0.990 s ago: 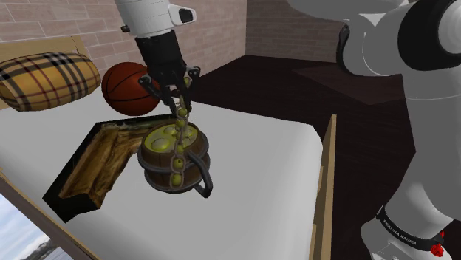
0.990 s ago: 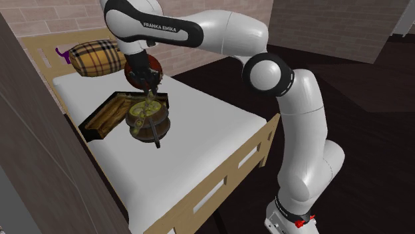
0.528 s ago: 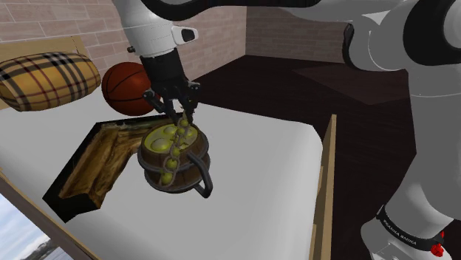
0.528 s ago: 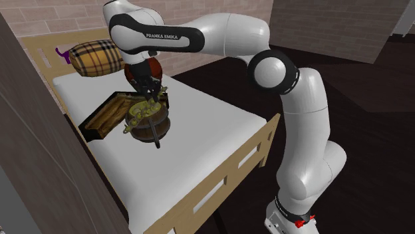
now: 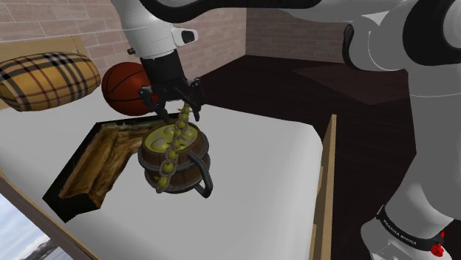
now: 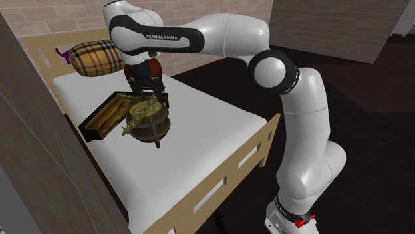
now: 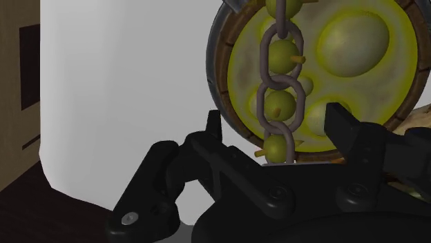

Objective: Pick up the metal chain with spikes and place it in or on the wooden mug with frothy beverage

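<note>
**Spiked chain** (image 5: pixel 174 145): grey links w/ yellow-green spiked balls. It lies across the frothy top of the wooden mug (image 5: pixel 185 168). Lower end hangs down the barrel's side toward the shoulder view's lower left. Upper end rises between the fingers of the gripper (image 5: pixel 176 103).

**Wrist view:** chain (image 7: pixel 280 76) runs over the yellow froth inside the mug's rim (image 7: pixel 219 62), last link close to the palm. Gripper (image 7: pixel 276 124) fingers stand wide apart, neither touching a link.

**Cf. 0.5 s ago:** fingers were narrow, pinched on the top link. They are now spread and the chain is no longer clasped.

**Vs. 1.0 s ago:** hand is lower and more of the chain is draped on the mug. Mug itself unmoved.

**Second ext. view:** chain (image 6: pixel 139 113) spills off the mug (image 6: pixel 151 127) toward that view's left.

**Surroundings:** mug stands upright on the white mattress (image 5: pixel 258 185), just beside a wooden tray (image 5: pixel 96 159). Basketball (image 5: pixel 124 87) and plaid pillow (image 5: pixel 48 77) lie behind, near the brick wall (image 5: pixel 214 29).
</note>
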Robot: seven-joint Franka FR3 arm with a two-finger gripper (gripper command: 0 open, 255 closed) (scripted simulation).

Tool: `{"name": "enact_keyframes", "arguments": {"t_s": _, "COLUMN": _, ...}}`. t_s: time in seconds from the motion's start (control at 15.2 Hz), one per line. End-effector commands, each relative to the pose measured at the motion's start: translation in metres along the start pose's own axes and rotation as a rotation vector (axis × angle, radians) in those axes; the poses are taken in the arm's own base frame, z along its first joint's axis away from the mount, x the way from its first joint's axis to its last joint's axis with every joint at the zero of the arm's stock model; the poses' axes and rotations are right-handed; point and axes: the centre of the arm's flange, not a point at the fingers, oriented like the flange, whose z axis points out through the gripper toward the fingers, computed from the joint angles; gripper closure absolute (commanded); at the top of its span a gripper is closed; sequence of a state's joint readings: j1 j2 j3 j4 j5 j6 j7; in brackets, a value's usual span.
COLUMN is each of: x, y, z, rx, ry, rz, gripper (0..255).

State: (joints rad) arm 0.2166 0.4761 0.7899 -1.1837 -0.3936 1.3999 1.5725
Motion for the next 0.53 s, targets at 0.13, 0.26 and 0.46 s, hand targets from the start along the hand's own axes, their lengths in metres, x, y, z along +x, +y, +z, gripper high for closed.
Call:
{"name": "enact_keyframes", "arguments": {"t_s": 0.13, "x": 0.0, "y": 0.0, "z": 0.0, "rx": 0.0, "ry": 0.0, "rz": 0.0, "gripper": 0}}
{"name": "enact_keyframes", "arguments": {"t_s": 0.26, "x": 0.0, "y": 0.0, "z": -0.013, "rx": 0.0, "ry": 0.0, "rz": 0.0, "gripper": 0}}
{"name": "enact_keyframes", "arguments": {"t_s": 0.46, "x": 0.0, "y": 0.0, "z": -0.05, "rx": 0.0, "ry": 0.0, "rz": 0.0, "gripper": 0}}
